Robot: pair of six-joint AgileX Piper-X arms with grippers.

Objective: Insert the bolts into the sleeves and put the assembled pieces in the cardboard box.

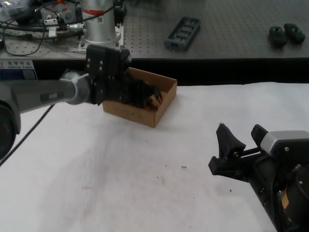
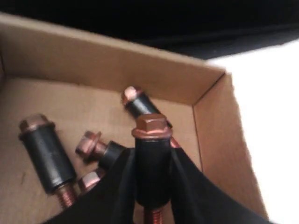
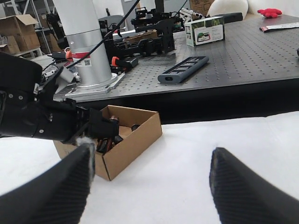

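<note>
Left side: gripping one assembled piece (image 2: 150,140) between the two fingers of the left gripper (image 2: 153,161), pressed snugly against the black sleeve. Copper bolt head up past the fingertips, threaded end down between them. Hanging inside the cardboard box (image 2: 117,65), above its floor and near its far corner. Just beyond and beside the fingertips, lying loose on the box floor, three more assembled pieces (image 2: 46,156), plus a further copper bolt head (image 2: 91,179) partly hidden by one finger.

Right side: spread wide, with nothing between the fingers of the right gripper (image 1: 240,133), well above the white cloth (image 1: 145,183). Well apart from the box, which sits ahead of those fingers and across toward the other arm.
</note>
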